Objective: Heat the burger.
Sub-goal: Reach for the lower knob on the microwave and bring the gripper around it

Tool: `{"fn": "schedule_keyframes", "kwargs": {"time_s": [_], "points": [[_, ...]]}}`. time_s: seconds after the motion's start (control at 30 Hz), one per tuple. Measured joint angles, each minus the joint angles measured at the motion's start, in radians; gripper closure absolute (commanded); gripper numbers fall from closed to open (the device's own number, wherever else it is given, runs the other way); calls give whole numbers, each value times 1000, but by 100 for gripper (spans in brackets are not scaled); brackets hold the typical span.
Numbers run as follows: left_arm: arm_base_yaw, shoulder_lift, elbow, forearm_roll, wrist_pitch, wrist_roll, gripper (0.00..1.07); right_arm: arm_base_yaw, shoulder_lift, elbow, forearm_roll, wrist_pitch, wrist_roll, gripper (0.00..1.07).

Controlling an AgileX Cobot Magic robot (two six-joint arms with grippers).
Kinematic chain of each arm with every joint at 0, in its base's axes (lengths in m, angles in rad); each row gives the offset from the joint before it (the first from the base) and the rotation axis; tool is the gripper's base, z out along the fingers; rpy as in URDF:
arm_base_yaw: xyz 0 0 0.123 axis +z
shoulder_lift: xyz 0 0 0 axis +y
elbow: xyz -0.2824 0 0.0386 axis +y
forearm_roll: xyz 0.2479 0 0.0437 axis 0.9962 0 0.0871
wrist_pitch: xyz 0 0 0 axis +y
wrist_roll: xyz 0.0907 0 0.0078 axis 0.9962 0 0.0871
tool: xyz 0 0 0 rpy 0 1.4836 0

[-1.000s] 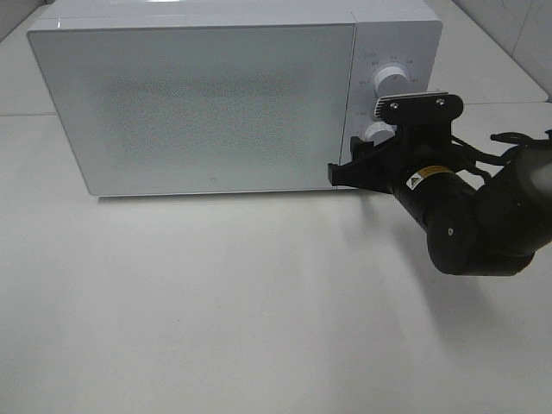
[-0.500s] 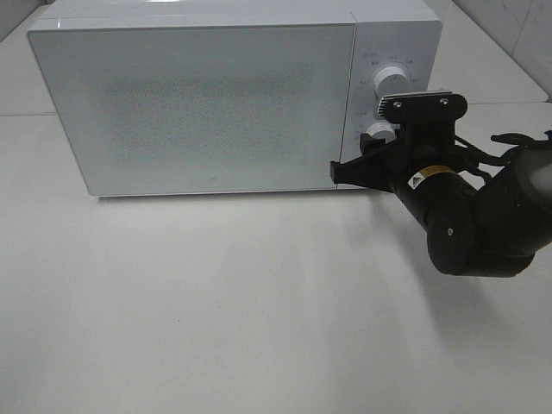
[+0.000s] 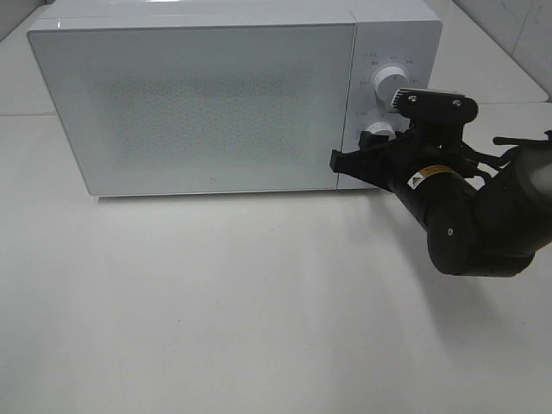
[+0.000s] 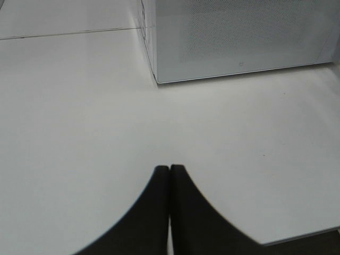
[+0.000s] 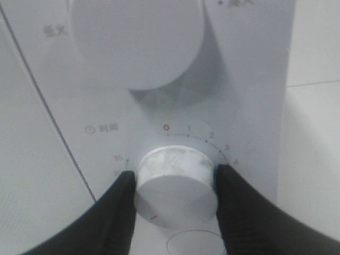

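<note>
The burger is out of view; the white microwave (image 3: 207, 103) has its frosted door closed. My right gripper (image 3: 373, 148) reaches to the control panel, shut on the lower white timer knob (image 3: 377, 133). The right wrist view shows both black fingers (image 5: 119, 212) pressed on either side of that knob (image 5: 178, 194), under the scale of numbers. My left gripper (image 4: 170, 169) is shut on nothing, high over the white table (image 4: 79, 133), a short way in front of the microwave's corner (image 4: 156, 79).
A larger upper knob (image 3: 385, 79) sits above the held one, seen close in the right wrist view as the upper knob (image 5: 138, 37). The right arm (image 3: 474, 224) hangs over the table's right side. White table (image 3: 216, 302) stretches in front of the microwave.
The right gripper's fingers have closed onto the lower knob, and the wrist has rolled slightly, carrying its camera bracket to the right. The microwave has not moved.
</note>
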Motion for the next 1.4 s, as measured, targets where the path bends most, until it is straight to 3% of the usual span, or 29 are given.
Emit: {"fn": "schedule_keyframes", "kwargs": {"time_s": [0.63, 0.87, 1.03, 1.07, 1.1, 1.17, 1.2, 1.3, 1.4], "points": [[0, 0, 0, 0, 0, 0, 106, 0, 6, 5, -16, -33, 1119, 107], [0, 0, 0, 0, 0, 0, 106, 1, 8, 8, -17, -47, 1240, 107], [0, 0, 0, 0, 0, 0, 106, 1, 8, 8, -17, -47, 1249, 91], [0, 0, 0, 0, 0, 0, 106, 1, 8, 9, -17, -47, 1249, 85], [0, 0, 0, 0, 0, 0, 106, 1, 8, 9, -17, -48, 1249, 73], [0, 0, 0, 0, 0, 0, 106, 1, 8, 9, -17, -48, 1249, 68], [0, 0, 0, 0, 0, 0, 106, 1, 8, 9, -17, -48, 1251, 56], [0, 0, 0, 0, 0, 0, 106, 2, 8, 11, -20, -57, 1251, 48], [0, 0, 0, 0, 0, 0, 106, 3, 7, 20, -21, -71, 1250, 48]]}}
